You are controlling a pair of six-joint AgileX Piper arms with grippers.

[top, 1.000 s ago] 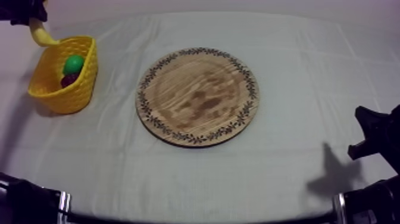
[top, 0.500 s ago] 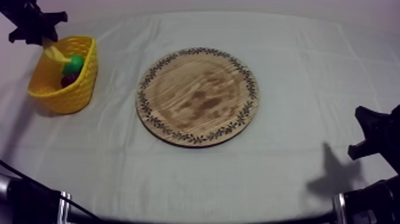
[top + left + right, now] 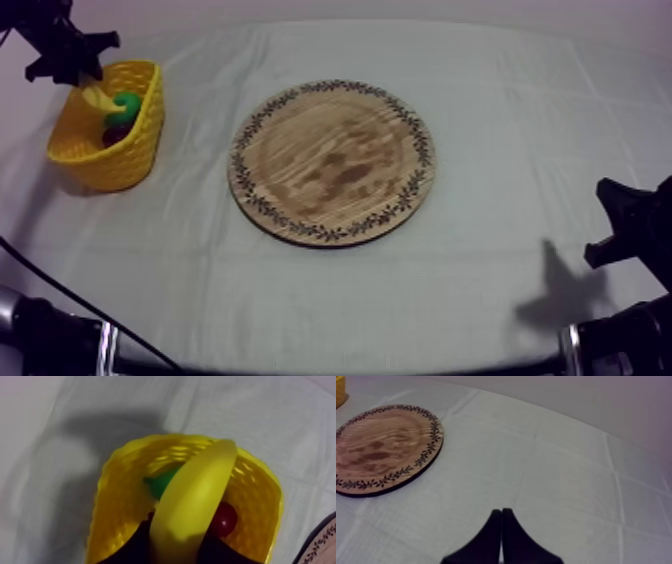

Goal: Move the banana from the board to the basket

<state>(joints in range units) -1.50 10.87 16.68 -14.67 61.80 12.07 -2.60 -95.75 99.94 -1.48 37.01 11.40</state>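
Note:
The banana hangs slanted into the yellow basket at the table's far left, its lower end down among the fruit. My left gripper is over the basket's far rim, shut on the banana's upper end. In the left wrist view the banana runs between my dark fingers over the basket. The round wooden board lies bare at mid-table. My right gripper is shut on nothing, low at the right.
A green pear and a small red fruit lie in the basket under the banana. The board's rim is to the right of the basket. Open cloth stretches from the board to my right gripper.
The banana hung above the basket's far left rim; my left gripper has carried it right and down, so its lower end now sits inside the basket. The right arm has not moved.

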